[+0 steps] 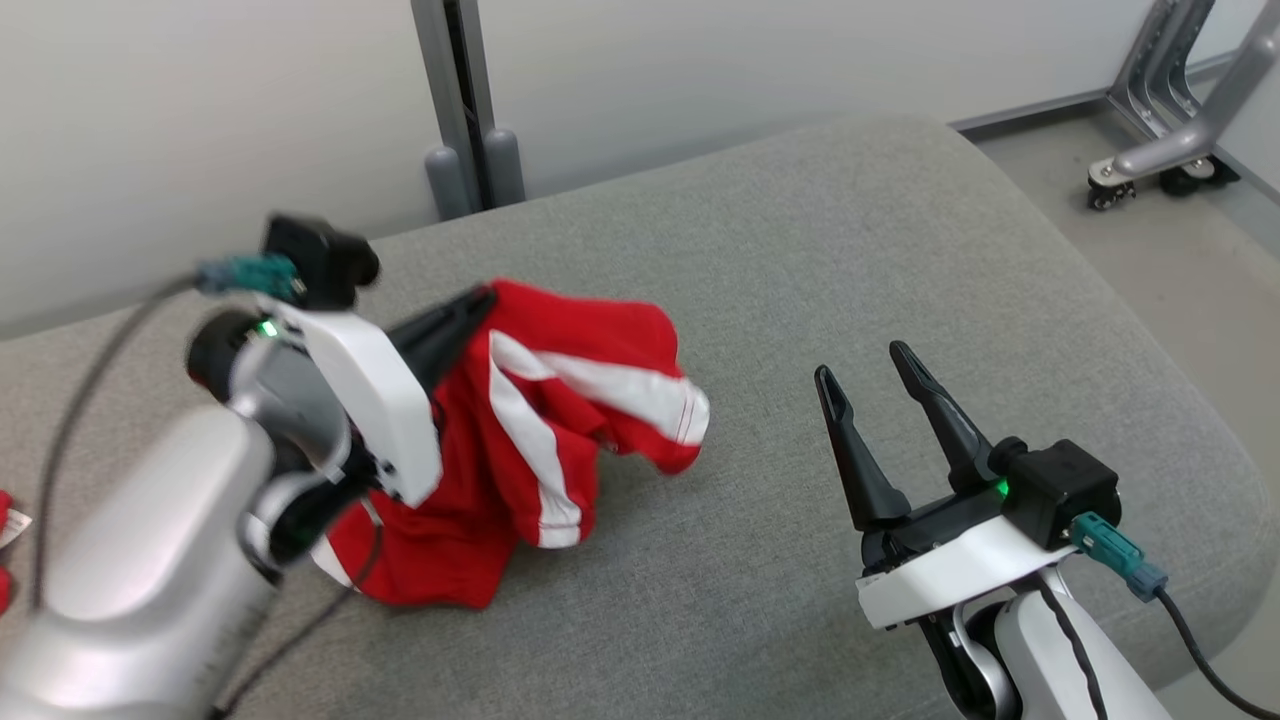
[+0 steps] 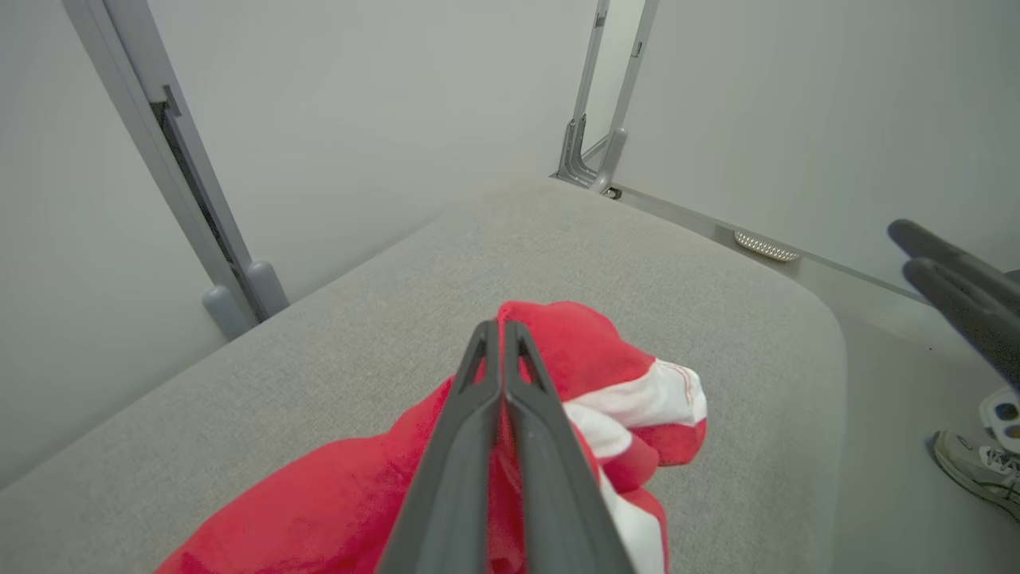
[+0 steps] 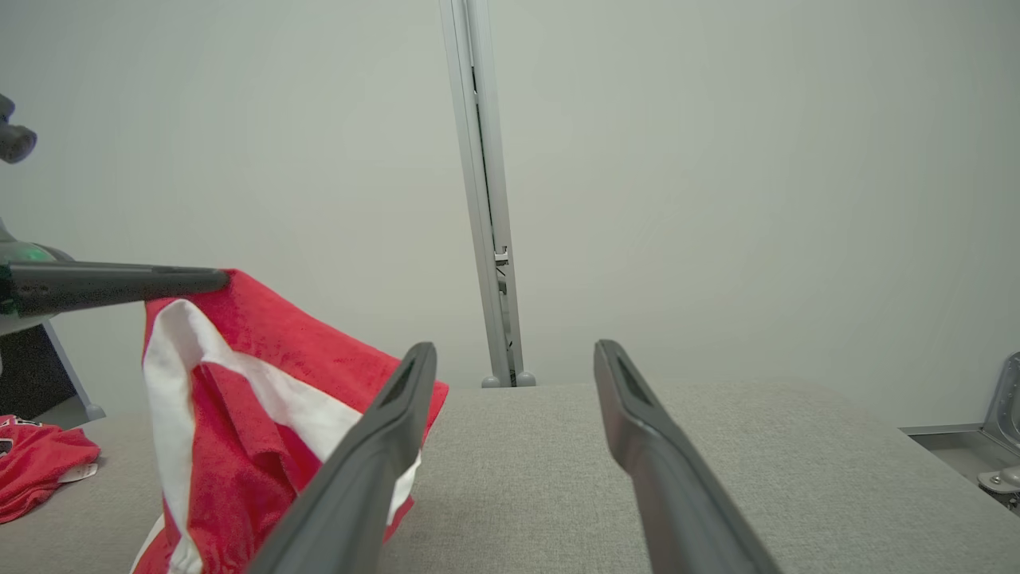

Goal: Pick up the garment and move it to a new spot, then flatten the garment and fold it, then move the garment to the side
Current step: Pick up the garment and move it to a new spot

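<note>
- The left gripper (image 1: 482, 298), in the left half of the head view, is clamped tight on a pinch of the red garment (image 1: 520, 440). Its two dark fingers (image 2: 478, 414) lie pressed together with cloth bunched at their tips.
- The garment (red with broad white stripes) is drawn up into a peak at that pinch. It drapes down from there, and its lower folds rest on the grey cushion (image 1: 800, 250), left of centre in the head view.
- In the right wrist view the cloth hangs at the left of the frame from the left gripper's fingers, which reach in level from the left edge.
- The right gripper (image 1: 862, 362) is at the lower right of the head view. Its jaws are spread wide with nothing between them, and it is well apart from the garment.
- Its fingertips point up the frame over bare cushion.
- A second red cloth (image 3: 40, 462) lies on the cushion at the far left of the right wrist view, apart from the held garment.
- A grey metal post (image 1: 455, 100) stands against the pale wall at the top of the head view, just behind the cushion's far edge.
- A wheeled metal frame (image 1: 1160, 150) sits on the floor at the upper right.
- A person's shoe (image 2: 976, 466) shows at the lower right edge of the left wrist view.
</note>
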Tool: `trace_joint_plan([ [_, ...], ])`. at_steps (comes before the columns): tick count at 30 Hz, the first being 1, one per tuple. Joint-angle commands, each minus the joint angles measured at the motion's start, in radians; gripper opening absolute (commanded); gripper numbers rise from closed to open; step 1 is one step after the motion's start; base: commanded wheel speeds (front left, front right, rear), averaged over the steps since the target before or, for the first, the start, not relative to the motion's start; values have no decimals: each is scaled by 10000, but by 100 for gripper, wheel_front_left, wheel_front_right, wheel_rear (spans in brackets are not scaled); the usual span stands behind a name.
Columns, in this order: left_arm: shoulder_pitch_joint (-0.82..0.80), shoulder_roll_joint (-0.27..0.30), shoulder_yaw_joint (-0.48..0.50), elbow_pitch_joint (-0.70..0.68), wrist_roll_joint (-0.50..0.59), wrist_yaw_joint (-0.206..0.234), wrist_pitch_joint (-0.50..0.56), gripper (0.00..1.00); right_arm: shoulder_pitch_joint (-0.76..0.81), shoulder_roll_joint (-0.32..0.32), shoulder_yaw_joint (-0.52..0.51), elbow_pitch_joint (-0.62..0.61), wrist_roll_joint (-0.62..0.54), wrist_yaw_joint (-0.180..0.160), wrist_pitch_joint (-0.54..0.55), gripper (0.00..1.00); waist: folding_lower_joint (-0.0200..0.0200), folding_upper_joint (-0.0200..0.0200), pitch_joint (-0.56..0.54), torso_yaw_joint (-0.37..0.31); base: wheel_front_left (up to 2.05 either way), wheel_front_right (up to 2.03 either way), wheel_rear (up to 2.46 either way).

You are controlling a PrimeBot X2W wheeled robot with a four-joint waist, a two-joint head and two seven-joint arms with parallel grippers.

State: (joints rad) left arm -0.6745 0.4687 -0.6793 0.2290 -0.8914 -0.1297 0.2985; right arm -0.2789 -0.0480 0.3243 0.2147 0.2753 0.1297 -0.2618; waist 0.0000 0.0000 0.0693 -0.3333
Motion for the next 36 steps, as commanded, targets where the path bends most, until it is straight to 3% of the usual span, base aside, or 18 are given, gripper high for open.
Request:
trace_joint_plan([
  [1, 160, -115, -44, 175, 69, 4, -177, 0, -126, -44, -22, -24, 59, 19, -48, 100, 0, 0, 159, -106, 0, 0, 0],
  [6, 506, -1145, -546, 2087, 577, -2, -1708, 0, -184, -44, -51, 20, 5, 19, -48, 100, 0, 0, 355, 23, 0, 0, 0],
  [7, 505, -1329, -645, 2475, 634, -4, -1975, 10, -212, -43, -37, 35, -11, 19, -49, 100, 0, 0, 369, 78, 0, 0, 0],
  [8, 492, -1489, -790, 2801, 670, -5, -2176, 49, -219, -43, -29, 52, -24, 19, -49, 100, 0, 0, 373, 138, 0, 0, 0],
  [9, 407, -1594, -905, 3062, 721, -6, -2400, 100, -226, -43, -15, 60, -32, 19, -49, 100, 0, 0, 369, 202, 0, 0, 0],
  [15, 23, -1796, -1389, 3498, 413, -9, -3539, 100, -138, -49, -127, 130, 179, 19, -48, 100, 0, 0, 230, 710, 0, 0, 0],
  [22, 222, -1069, -1033, 2878, 401, 67, -5189, 100, -13, -49, -370, 100, 363, 19, -48, 100, 0, 0, -30, 1299, 0, 0, 0],
  [27, 1064, -488, -47, 2018, 801, 1000, -5620, 100, 244, -50, -518, -65, 660, 19, -48, 100, 0, 0, -132, 1696, 0, 0, 0],
  [31, 2317, -333, 1429, 632, 1408, 1900, -5642, 100, 512, -59, -893, -101, 445, 19, -48, 100, 0, 0, -206, 2011, 0, 0, 0],
  [35, 3821, -599, 2913, -481, 1793, 2339, -5646, 100, 756, -63, -1162, -119, 131, 19, -49, 100, 0, 0, -251, 2184, 0, 0, 0],
  [36, 3821, -599, 2913, -481, 1793, 2339, -5646, 100, 756, -63, -1162, -119, 131, 19, -49, 100, 0, 0, -251, 2184, 0, 0, 0],
])
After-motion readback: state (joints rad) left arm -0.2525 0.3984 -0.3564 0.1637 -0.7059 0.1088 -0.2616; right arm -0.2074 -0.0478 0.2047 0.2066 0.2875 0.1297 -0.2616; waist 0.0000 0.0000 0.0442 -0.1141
